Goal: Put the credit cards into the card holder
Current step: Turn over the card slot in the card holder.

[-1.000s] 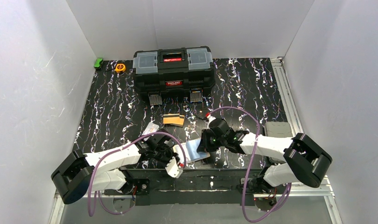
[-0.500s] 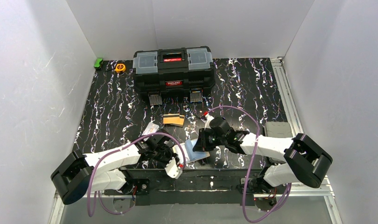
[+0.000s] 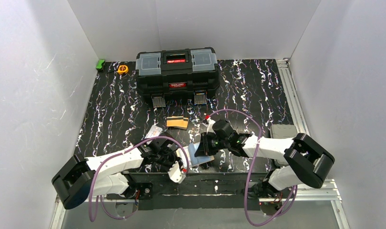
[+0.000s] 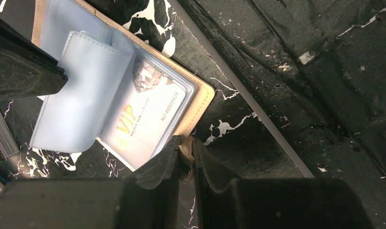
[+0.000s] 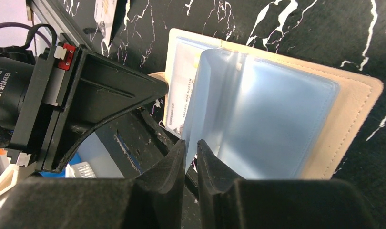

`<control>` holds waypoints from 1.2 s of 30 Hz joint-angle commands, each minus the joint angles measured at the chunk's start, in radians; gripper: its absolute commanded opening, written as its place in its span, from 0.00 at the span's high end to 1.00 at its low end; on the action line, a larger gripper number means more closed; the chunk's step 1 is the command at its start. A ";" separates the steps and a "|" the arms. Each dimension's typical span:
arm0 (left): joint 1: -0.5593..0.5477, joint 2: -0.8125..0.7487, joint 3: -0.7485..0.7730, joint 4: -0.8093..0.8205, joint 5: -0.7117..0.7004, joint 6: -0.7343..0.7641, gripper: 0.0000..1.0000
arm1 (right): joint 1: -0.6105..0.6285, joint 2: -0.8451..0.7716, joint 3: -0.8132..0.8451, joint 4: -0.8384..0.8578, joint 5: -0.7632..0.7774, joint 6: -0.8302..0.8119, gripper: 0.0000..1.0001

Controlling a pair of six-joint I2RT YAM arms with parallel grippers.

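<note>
Overhead, both my arms lie low, elbows out, forearms angled inward so the grippers meet at the holder [image 3: 197,153], which lies open between them. Only this view shows the tan cards [image 3: 177,122] lying well beyond my fingertips, toward the black toolbox [image 3: 177,71]; its red label is too small to read.

Only the left wrist view shows my left gripper [image 4: 185,151] almost closed, pinching the holder's tan snap tab [image 4: 184,143]. A pale card [image 4: 144,119] sits in a pocket just past the fingertips, printed "VIP" in gold and "NO 88888828".

The right wrist view shows my right gripper [image 5: 191,148]. Its fingers stand a narrow slit apart, with a clear pocket leaf [image 5: 267,119] raised at their tips. Whether the leaf is pinched I cannot tell. "DAMIAO" is printed on the left wrist's motor [image 5: 10,95].
</note>
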 commanded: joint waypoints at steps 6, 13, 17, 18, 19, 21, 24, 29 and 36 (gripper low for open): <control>-0.001 -0.031 -0.023 -0.047 0.031 0.027 0.96 | 0.003 0.027 0.024 0.079 -0.065 -0.001 0.73; -0.001 -0.036 -0.026 -0.053 0.032 0.038 0.96 | 0.002 0.039 0.025 0.115 -0.091 -0.005 0.70; -0.001 -0.034 -0.024 -0.053 0.034 0.039 0.96 | 0.003 0.050 0.030 0.127 -0.106 -0.004 0.70; -0.001 -0.034 -0.024 -0.053 0.035 0.039 0.96 | 0.003 0.053 0.032 0.126 -0.109 -0.006 0.70; -0.001 -0.032 -0.023 -0.053 0.035 0.039 0.96 | 0.003 0.055 0.035 0.126 -0.110 -0.008 0.70; -0.001 -0.029 -0.021 -0.055 0.035 0.043 0.96 | 0.003 0.058 0.038 0.126 -0.117 -0.010 0.69; -0.001 -0.028 -0.021 -0.057 0.035 0.050 0.96 | 0.003 0.057 0.045 0.133 -0.130 -0.014 0.67; -0.001 -0.028 -0.021 -0.060 0.037 0.059 0.96 | 0.003 0.063 0.057 0.128 -0.147 -0.024 0.61; -0.001 -0.032 -0.020 -0.064 0.037 0.063 0.96 | 0.003 0.086 0.068 0.117 -0.144 -0.023 0.59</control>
